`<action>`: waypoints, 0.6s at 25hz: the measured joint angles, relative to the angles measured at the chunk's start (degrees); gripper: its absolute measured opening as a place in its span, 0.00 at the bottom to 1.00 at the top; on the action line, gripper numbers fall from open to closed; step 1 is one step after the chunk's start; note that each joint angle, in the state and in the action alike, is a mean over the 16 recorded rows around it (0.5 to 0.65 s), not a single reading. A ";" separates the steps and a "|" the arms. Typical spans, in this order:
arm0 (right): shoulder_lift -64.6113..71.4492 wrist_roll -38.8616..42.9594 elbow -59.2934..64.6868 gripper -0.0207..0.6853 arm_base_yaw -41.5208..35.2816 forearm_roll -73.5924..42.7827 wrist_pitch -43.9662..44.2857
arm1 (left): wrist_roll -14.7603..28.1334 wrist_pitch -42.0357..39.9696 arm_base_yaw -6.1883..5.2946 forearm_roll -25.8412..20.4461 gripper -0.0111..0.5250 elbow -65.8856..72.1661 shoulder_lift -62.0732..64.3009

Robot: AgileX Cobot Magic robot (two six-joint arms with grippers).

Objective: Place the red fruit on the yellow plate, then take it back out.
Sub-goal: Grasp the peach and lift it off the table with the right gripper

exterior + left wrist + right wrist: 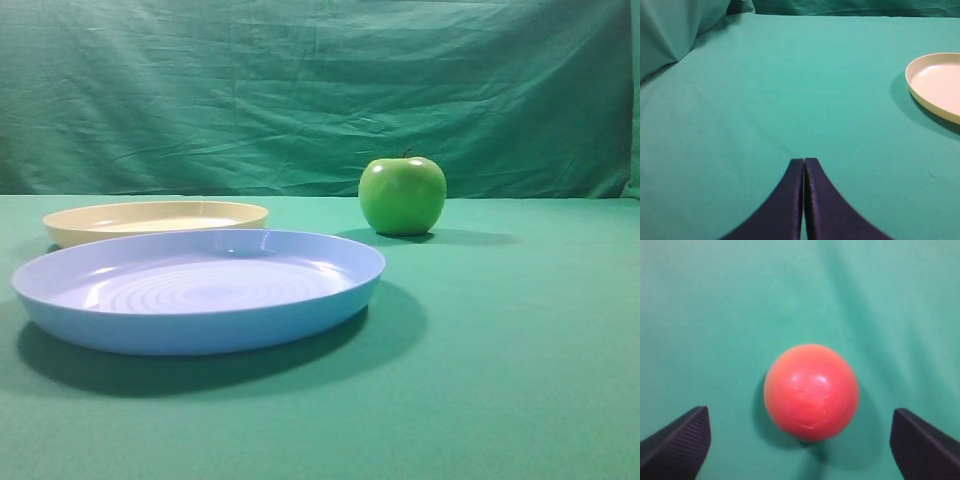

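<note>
The red fruit lies on the green cloth in the right wrist view, just ahead of my right gripper. That gripper is open, its dark fingers spread wide on either side of the fruit and touching nothing. The fruit does not show in the exterior view. The yellow plate sits at the left rear of the table, empty, and its rim shows at the right edge of the left wrist view. My left gripper is shut on nothing, low over bare cloth, left of the plate.
A larger light-blue plate with a ringed centre stands in front of the yellow one. A shiny green apple with a stem sits behind it to the right. A green cloth backdrop hangs behind the table.
</note>
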 joint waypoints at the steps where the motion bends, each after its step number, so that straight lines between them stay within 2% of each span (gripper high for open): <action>1: 0.91 0.07 0.00 0.94 0.00 -0.05 -0.55 | -0.01 0.00 0.00 0.00 0.02 0.00 0.00; 9: 7.99 0.48 -0.03 0.93 0.00 -0.95 -4.46 | -0.03 0.00 0.00 0.00 0.02 0.00 0.00; 15: 11.52 0.97 -0.17 0.80 0.00 -1.68 -5.91 | -0.03 0.00 0.00 0.00 0.02 0.00 0.00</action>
